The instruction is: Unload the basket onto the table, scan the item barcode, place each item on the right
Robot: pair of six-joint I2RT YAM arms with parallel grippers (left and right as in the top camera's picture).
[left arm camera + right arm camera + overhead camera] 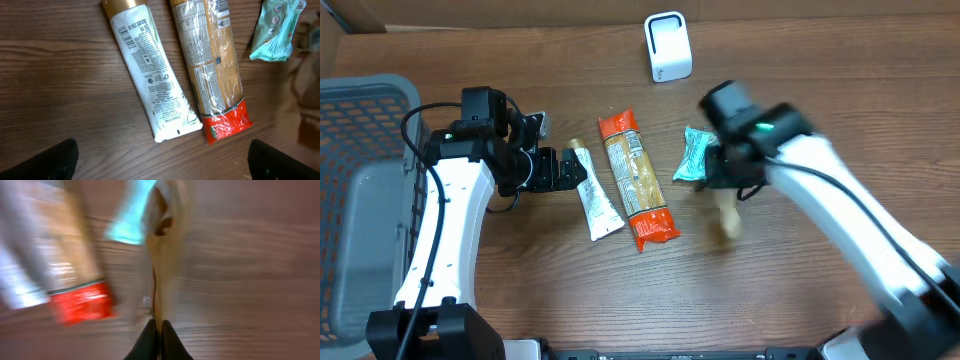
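Nearest the robot's base, at about four o'clock from the table's middle, the right gripper has its jaws pressed together at the base of a tan item. Both views of it are smeared. The fingertips meet with no gap, but I cannot tell whether they pinch the item or only touch it. It looks like the thing to be scanned, so the first point of doing this well is to confirm the hold before carrying it anywhere.

Just beyond, at two o'clock, a teal packet lies beside the wrist. A lift straight up would keep the arm from dragging it along.

In the middle lie a pasta pack with red ends and, touching its side, a white tube with a gold cap. At nine o'clock the left gripper hangs beside the tube, jaws spread wide and holding nothing. It is best kept where it is, clear of the right arm's path. A grey basket sits at the left edge.

Farthest off, at twelve o'clock, stands the white scanner. The item should approach it slowly, with the printed code turned toward its face. No barcode can be seen on the tan item.
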